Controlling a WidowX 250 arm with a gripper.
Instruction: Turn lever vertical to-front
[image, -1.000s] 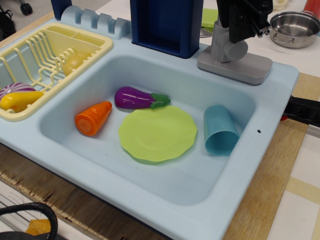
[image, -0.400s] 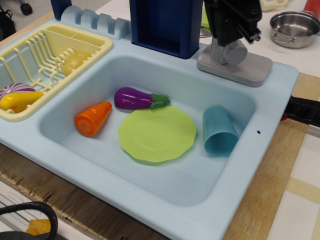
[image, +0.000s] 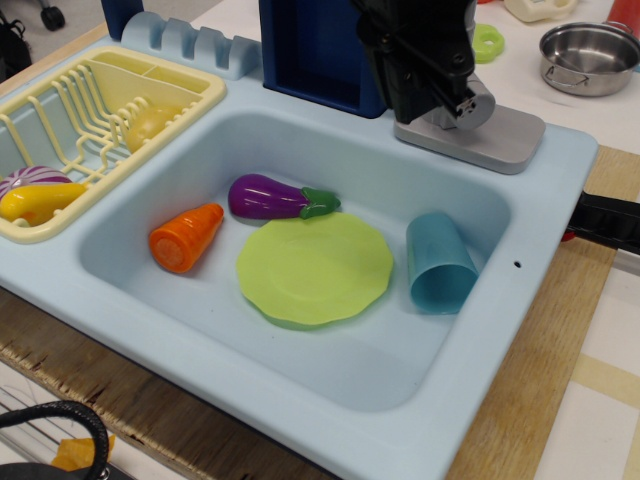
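Note:
The grey toy faucet stands at the back right rim of the light blue sink (image: 300, 395). Its flat base plate (image: 495, 140) and part of the round grey hub (image: 480, 105) show. The lever itself is hidden behind my black gripper (image: 425, 85), which hangs over the left side of the hub and covers the faucet's upper part. The gripper looks like one dark mass, so I cannot tell whether its fingers are open or shut, or whether they touch the lever.
In the basin lie a purple eggplant (image: 268, 196), an orange carrot (image: 186, 236), a green plate (image: 315, 268) and a blue cup (image: 438, 262) on its side. A yellow dish rack (image: 100, 110) sits left, a dark blue block (image: 315, 50) behind, and a steel pot (image: 588, 55) back right.
My gripper has moved left and a little down across the faucet, from above the hub to its left side. The things in the basin have not moved.

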